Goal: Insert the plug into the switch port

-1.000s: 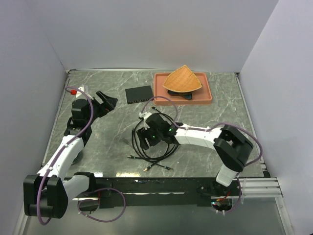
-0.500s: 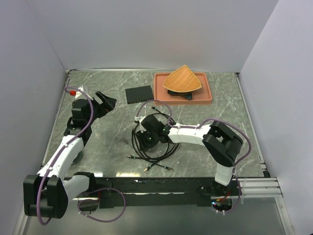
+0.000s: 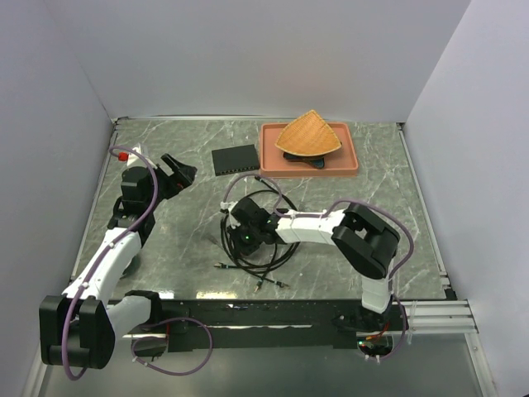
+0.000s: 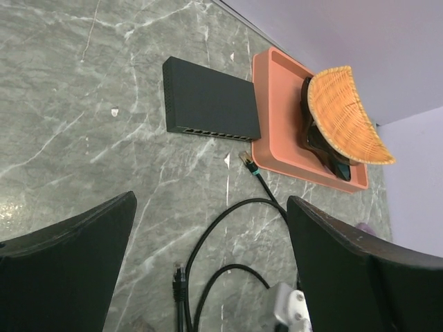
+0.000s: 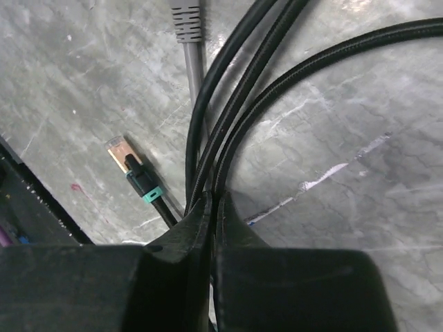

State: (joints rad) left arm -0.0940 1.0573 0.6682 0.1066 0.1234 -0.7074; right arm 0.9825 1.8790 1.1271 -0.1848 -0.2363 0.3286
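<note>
At the table's far side, the switch port (image 4: 214, 133) row lined the near edge of the black network switch (image 3: 235, 158). A gold-tipped plug (image 4: 244, 160) lay just beside the terracotta tray (image 3: 350, 165), which held a wicker fan (image 3: 307, 135). The right gripper (image 3: 238, 240), stretched low leftward, was pinched onto the black cable (image 5: 208, 173), its wrist view showing a second plug (image 5: 123, 155) indistinct from overhead, while the left gripper (image 3: 178, 172) hovered, jaws spread wide.

Tabletop (image 3: 372, 178): dark grey-green marble-look w/ white veins, slight sheen. Boxed in on 3 sides by plain pale lavender-white panels: far wall (image 3: 264, 58), left wall (image 3: 45, 165), right wall (image 3: 483, 165). Thin metal strip (image 3: 207, 118) along the table's far edge, similar one down its right edge. Near edge: black rail (image 3: 273, 308), w/ silver extrusion (image 3: 442, 314) at near right. Light soft & even, shadows faint.
</note>
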